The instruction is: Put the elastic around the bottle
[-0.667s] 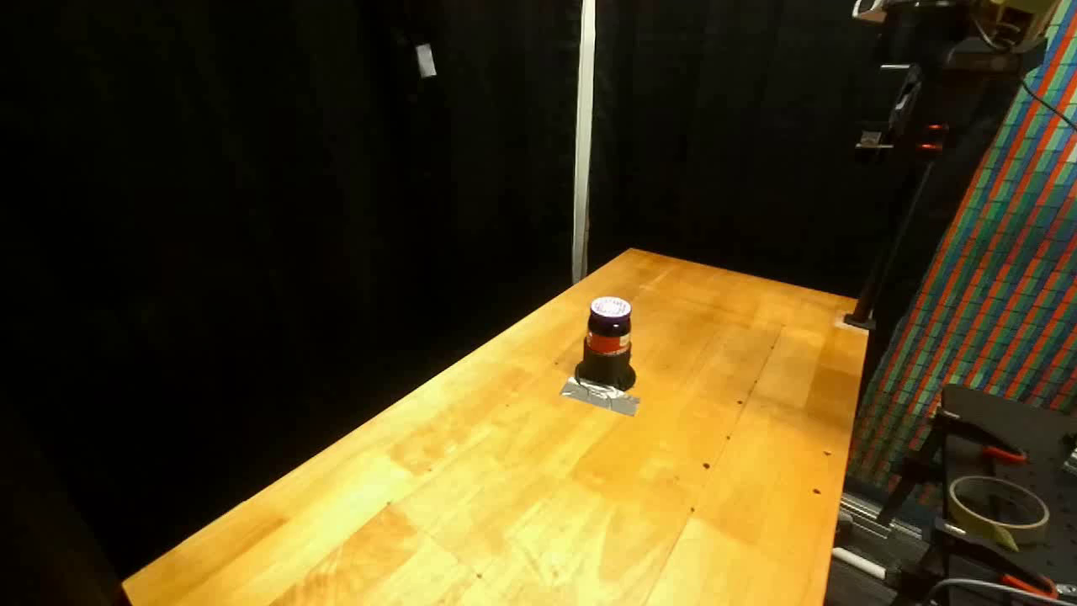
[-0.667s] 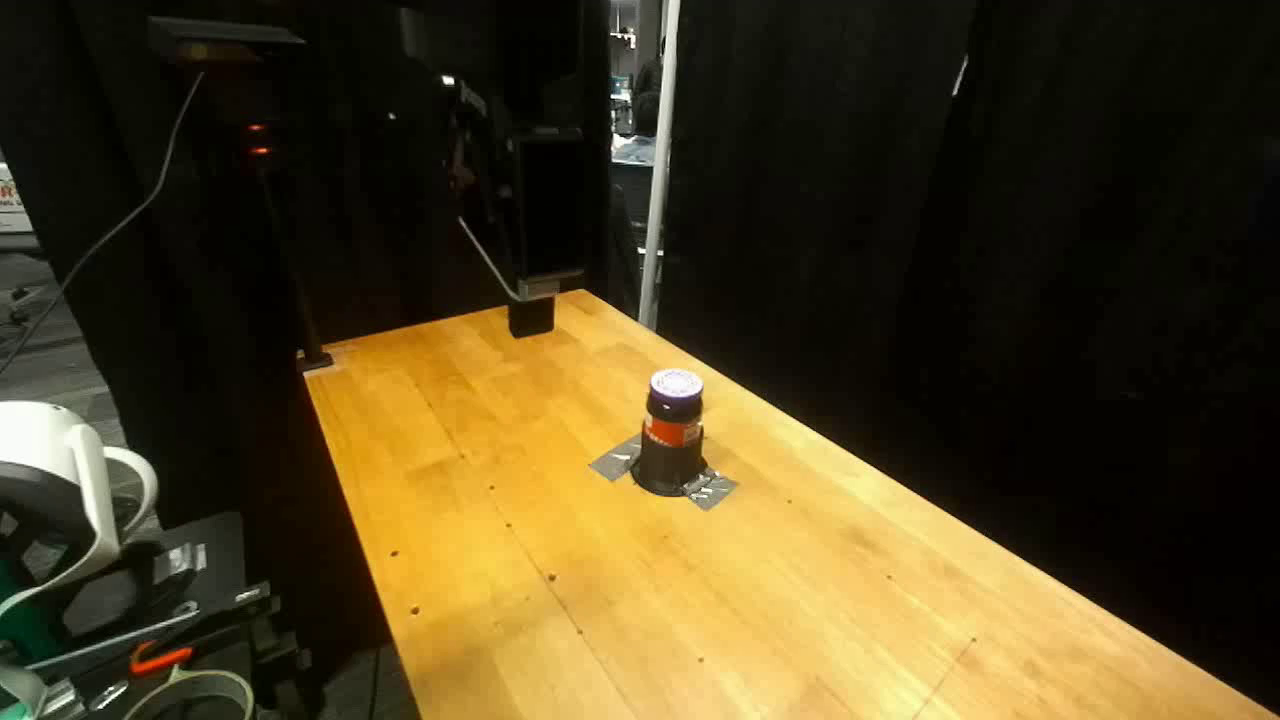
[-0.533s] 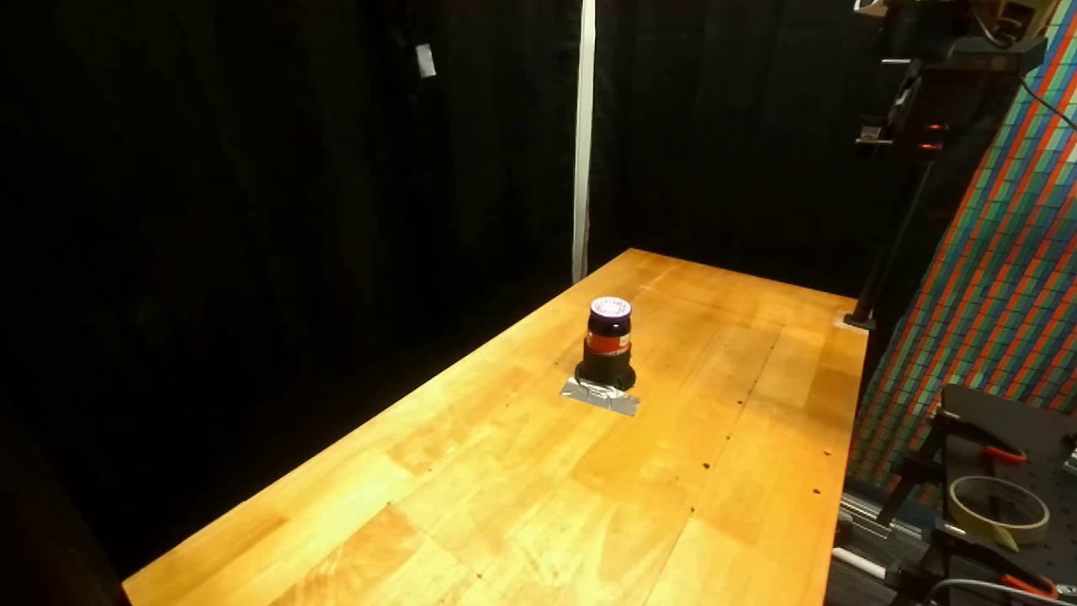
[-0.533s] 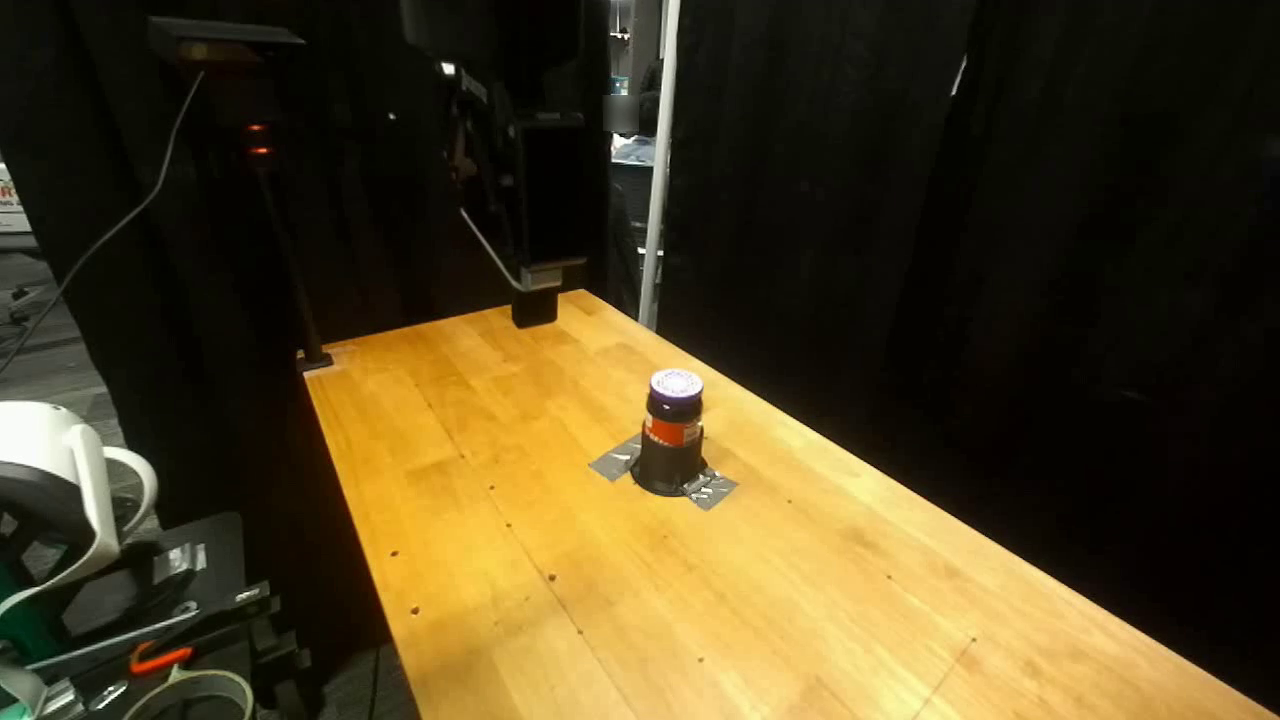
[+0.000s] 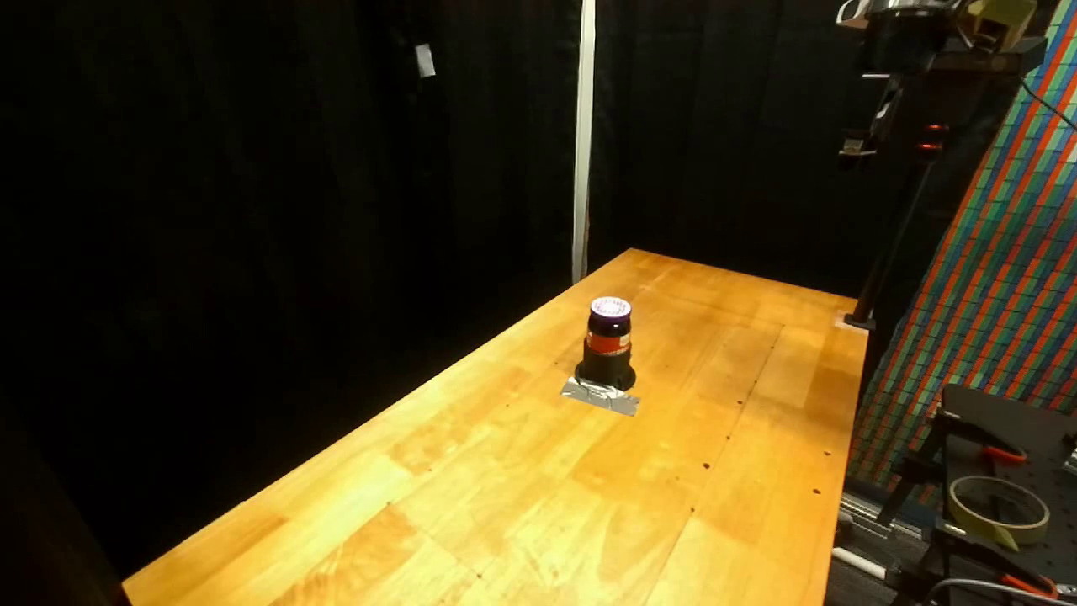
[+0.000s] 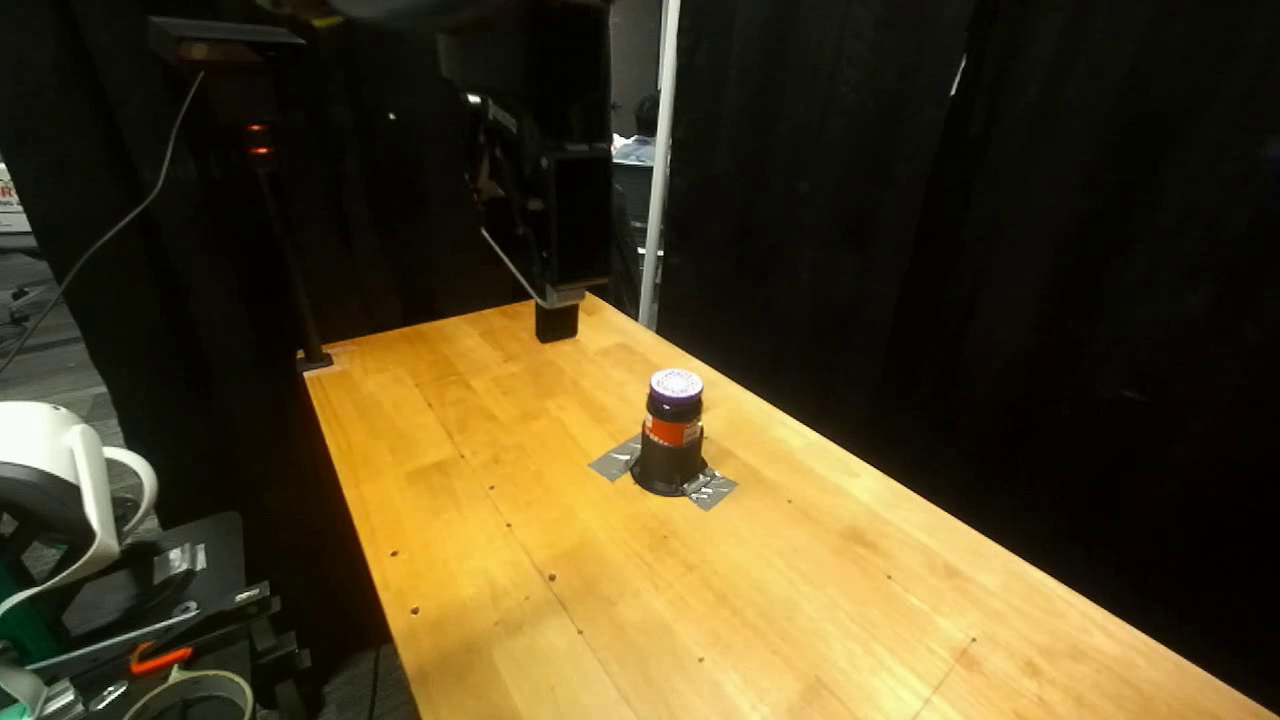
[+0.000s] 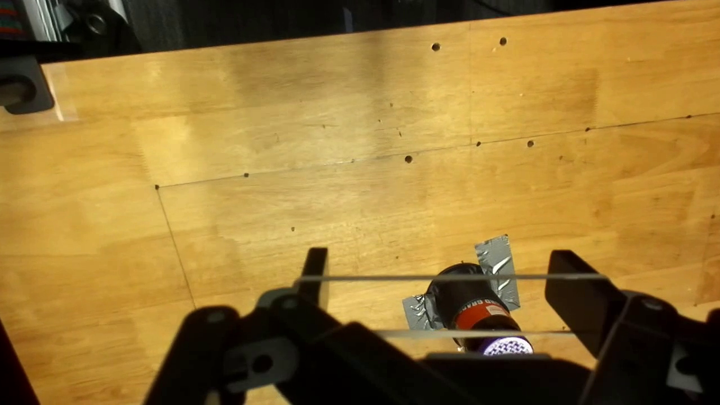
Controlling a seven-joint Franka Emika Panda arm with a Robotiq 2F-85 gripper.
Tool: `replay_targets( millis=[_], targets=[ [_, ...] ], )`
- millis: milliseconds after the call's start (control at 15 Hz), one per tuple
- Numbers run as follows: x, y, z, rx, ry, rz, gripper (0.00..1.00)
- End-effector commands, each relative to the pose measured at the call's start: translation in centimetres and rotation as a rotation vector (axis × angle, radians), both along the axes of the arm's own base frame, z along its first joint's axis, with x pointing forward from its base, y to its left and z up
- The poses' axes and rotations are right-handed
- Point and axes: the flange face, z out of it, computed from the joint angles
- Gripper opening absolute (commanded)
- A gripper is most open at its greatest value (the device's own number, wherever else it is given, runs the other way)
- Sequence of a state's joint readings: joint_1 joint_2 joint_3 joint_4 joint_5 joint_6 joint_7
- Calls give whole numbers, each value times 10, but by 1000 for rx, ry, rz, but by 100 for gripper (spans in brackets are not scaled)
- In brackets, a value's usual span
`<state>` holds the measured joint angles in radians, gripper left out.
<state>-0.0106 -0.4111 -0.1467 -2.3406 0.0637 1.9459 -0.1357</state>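
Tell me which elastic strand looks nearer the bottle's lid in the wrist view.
The lower strand, seen crossing between the lid and orange-red label of the bottle; the upper strand crosses the black base instead.

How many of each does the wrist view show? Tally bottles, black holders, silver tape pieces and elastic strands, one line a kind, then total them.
Bottle: 1
Black holder: 1
Silver tape pieces: 2
Elastic strands: 2 (perhaps one loop)
Total: 6
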Motion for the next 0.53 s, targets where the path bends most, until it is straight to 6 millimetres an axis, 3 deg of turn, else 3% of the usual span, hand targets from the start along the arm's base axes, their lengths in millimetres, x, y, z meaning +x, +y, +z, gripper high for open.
replay_targets(
  millis=[0,467],
  targets=[
    [67,20,-29,-13,30,63,100],
    [184,92,-110,-47,90,174,100]
  ],
)
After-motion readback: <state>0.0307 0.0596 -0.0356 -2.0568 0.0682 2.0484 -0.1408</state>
